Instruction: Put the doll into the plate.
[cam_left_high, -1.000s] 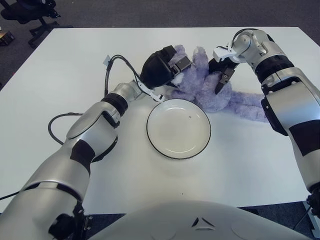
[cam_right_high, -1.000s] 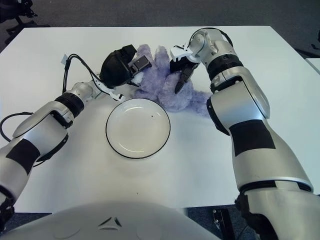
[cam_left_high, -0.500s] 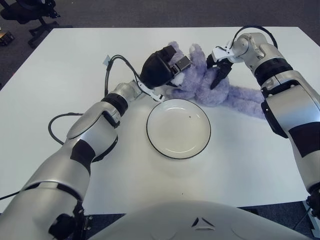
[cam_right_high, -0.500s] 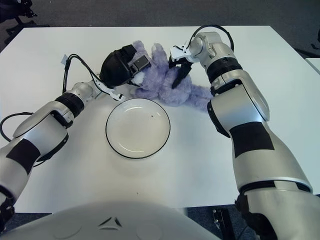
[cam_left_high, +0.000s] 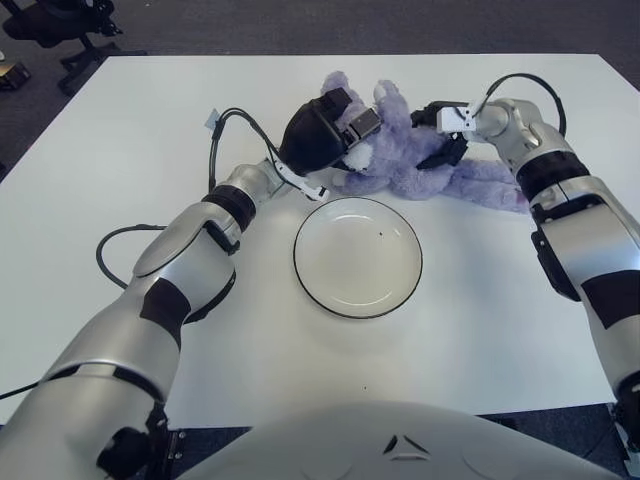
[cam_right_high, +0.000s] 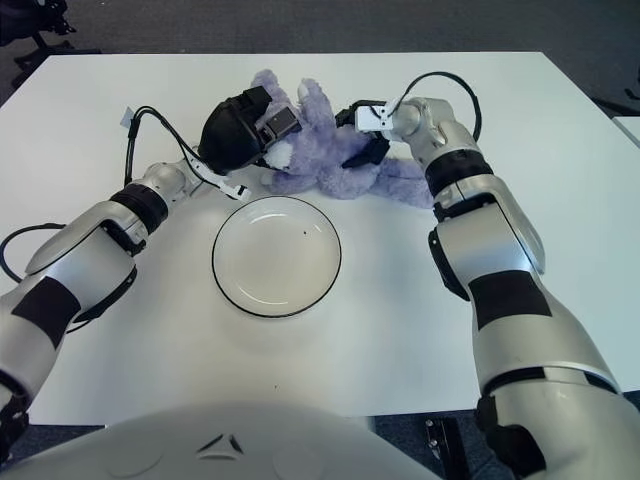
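Observation:
The purple plush doll (cam_left_high: 405, 165) lies on the white table just behind the plate (cam_left_high: 357, 257), head to the left, legs trailing right. The plate is a white dish with a dark rim and holds nothing. My left hand (cam_left_high: 322, 135), black, sits on the doll's head with its fingers curled around it. From the right, my right hand (cam_left_high: 446, 148) reaches in, its dark fingers dug into the plush at the doll's middle. Part of the doll's face is hidden by the left hand.
The white table (cam_left_high: 150, 120) stretches wide on all sides of the plate. A black cable (cam_left_high: 222, 125) loops off my left forearm. An office chair base (cam_left_high: 70, 40) stands on the floor beyond the far left corner.
My right hand shifted a little and turned at the doll's middle, fingers now closing on its body. The doll shifted slightly away from the plate, one ear rising. The left hand barely moved.

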